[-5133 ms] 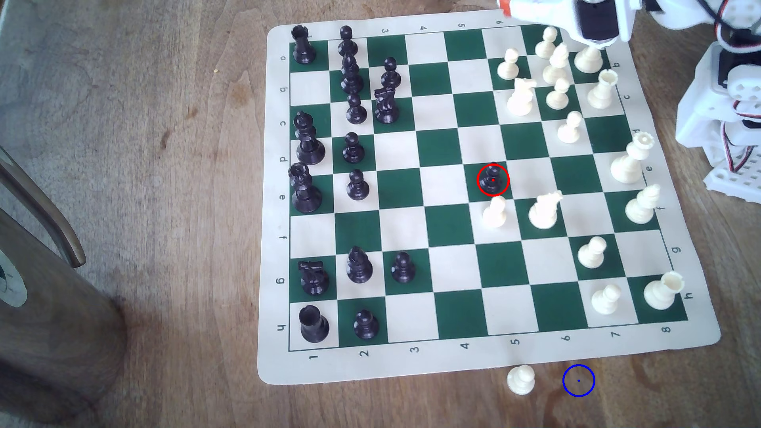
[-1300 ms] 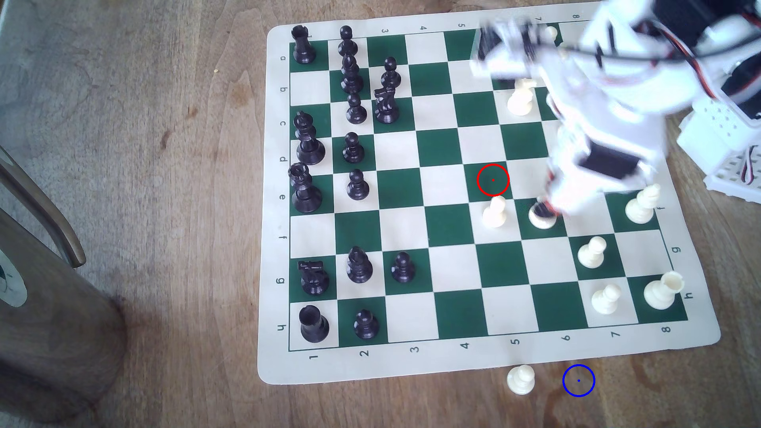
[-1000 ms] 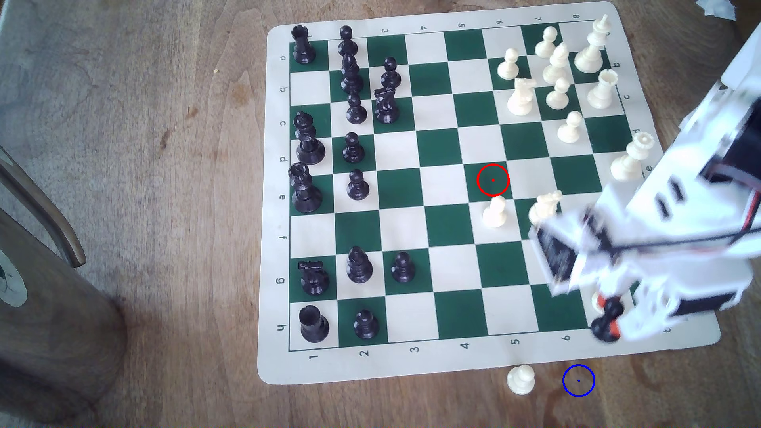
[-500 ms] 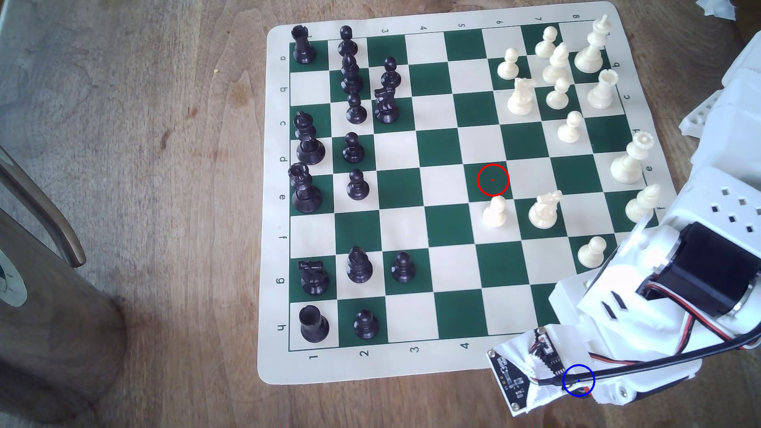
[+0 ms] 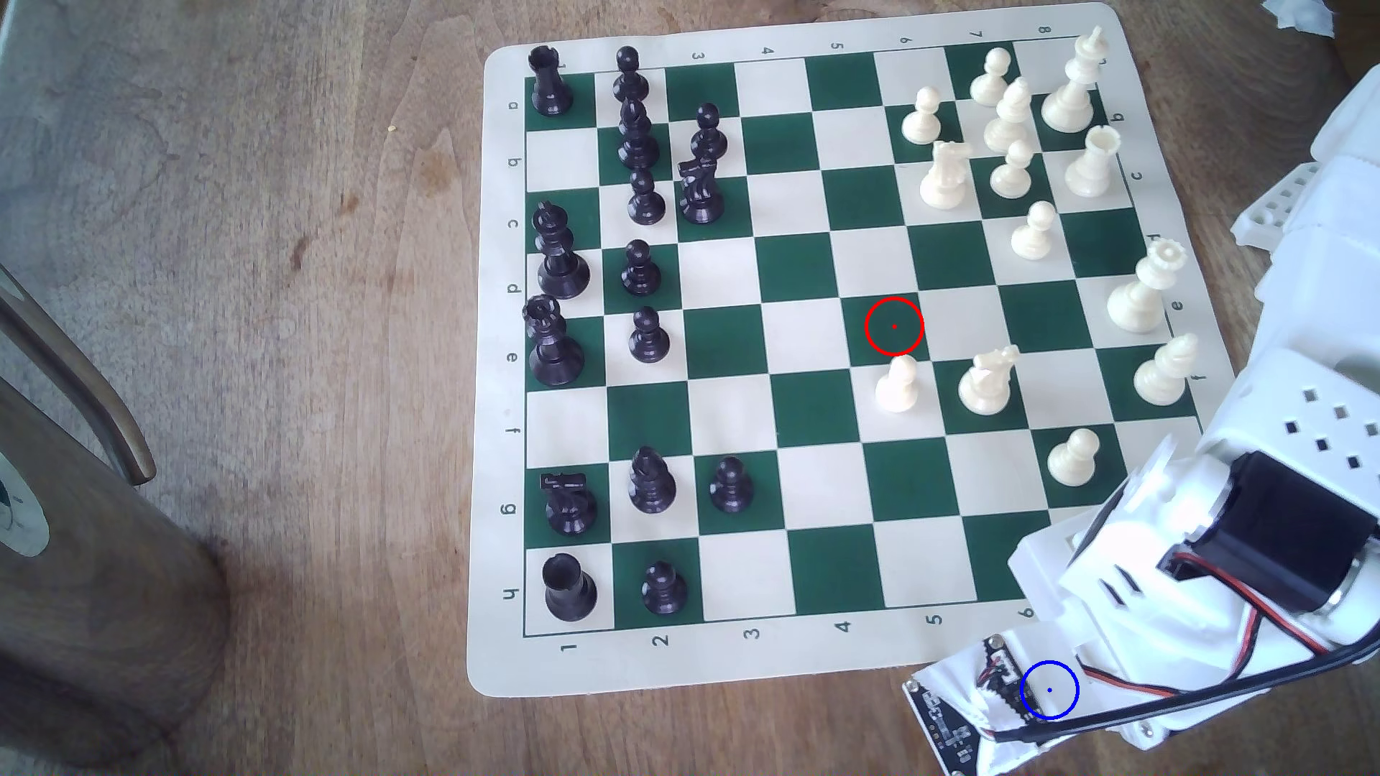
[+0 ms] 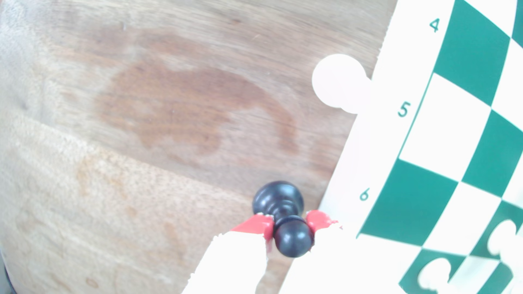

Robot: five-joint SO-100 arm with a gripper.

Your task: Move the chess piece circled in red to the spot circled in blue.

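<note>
In the wrist view the black pawn (image 6: 294,240), the chess piece circled in red, hangs upright with my gripper (image 6: 291,226) shut on its neck by the red fingertips (image 6: 259,226). Its base is over bare wood just off the mat edge by the "6" label. I cannot tell whether the base touches the wood. In the exterior view my arm (image 5: 1195,582) reaches over the board's near right corner and hides the pawn. The blue ring (image 5: 1049,690) is drawn over my wrist, so the wood of the spot is covered. The red ring (image 5: 894,326) sits on a bare green square.
A cream pawn (image 6: 338,80) stands on the wood beside the mat (image 6: 368,158) near "5". On the board, a white pawn (image 5: 1073,457) and a white bishop (image 5: 1163,371) stand close to my arm. A brown cylinder (image 5: 97,582) stands at the exterior view's left.
The pawn has left the red-ringed square in my gripper and been carried off the mat. In the last half second my wrist shifted slightly right and toward the near edge.
</note>
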